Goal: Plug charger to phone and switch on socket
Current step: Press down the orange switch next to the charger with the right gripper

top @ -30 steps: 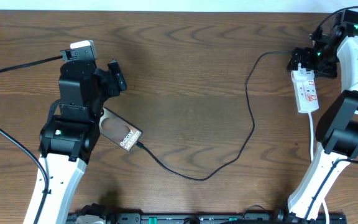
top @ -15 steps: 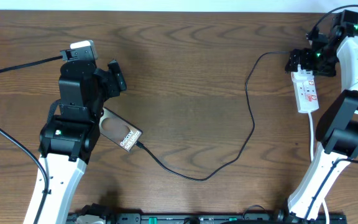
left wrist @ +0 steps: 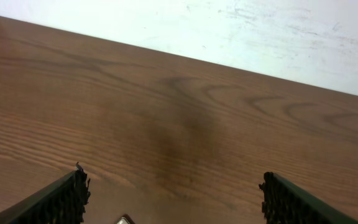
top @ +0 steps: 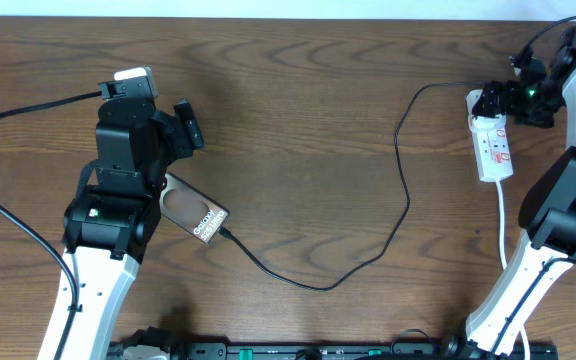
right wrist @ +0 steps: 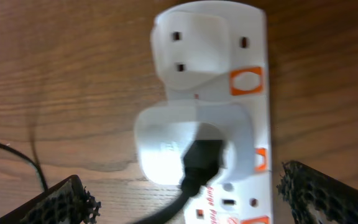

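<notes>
Currently, both pairs of jaws are spread and empty: right jaws over the white plastic power-strip socket (right wrist: 253,37), where the rounded adapter of the thin black charger (right wrist: 166,143) is seated; left jaws near the slim glossy dark phone (top: 196,213) on the wooden table (top: 308,80). The socket is judged light and slippery; its orange switch (right wrist: 246,81) should be pressed squarely.

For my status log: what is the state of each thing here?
socket: switch position unclear.
charger: adapter seated in socket, tip seemingly in phone.
phone: flat, screen down.
left pincer: open, empty.
right pincer: open, empty, over socket.
</notes>
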Tool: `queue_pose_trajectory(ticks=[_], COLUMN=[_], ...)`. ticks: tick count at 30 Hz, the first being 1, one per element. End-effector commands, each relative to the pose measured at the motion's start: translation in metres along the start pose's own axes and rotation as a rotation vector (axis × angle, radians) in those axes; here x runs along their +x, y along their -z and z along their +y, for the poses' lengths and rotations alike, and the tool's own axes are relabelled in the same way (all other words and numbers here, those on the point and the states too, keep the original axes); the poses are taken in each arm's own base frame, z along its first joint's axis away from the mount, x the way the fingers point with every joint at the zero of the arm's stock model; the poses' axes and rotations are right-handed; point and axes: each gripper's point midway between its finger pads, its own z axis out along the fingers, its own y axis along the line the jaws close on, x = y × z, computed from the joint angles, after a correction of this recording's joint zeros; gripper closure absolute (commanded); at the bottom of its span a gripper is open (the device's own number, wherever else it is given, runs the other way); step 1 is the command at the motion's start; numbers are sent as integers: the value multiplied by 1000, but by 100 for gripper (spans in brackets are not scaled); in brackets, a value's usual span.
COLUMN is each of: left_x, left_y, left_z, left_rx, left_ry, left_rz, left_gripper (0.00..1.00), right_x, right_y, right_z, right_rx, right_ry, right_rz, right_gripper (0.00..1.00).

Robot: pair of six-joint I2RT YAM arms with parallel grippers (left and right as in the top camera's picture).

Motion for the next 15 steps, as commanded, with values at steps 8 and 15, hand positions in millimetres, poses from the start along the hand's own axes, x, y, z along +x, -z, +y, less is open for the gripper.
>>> queue_pose_trajectory(ticks=[8, 15], left_x=[-6, -6], left_y=[3, 3], left_z=[0, 0], left_rx=[-9, -10], left_ry=[-10, -10], left_rz=[-14, -11], left_gripper=[14, 14], right_x=[25, 25], right_y=[-38, -38], right_z=[10, 15], right_rx=[-109, -138], right_ry=[2, -2], right_rz=[61, 57], right_gripper=[1, 1])
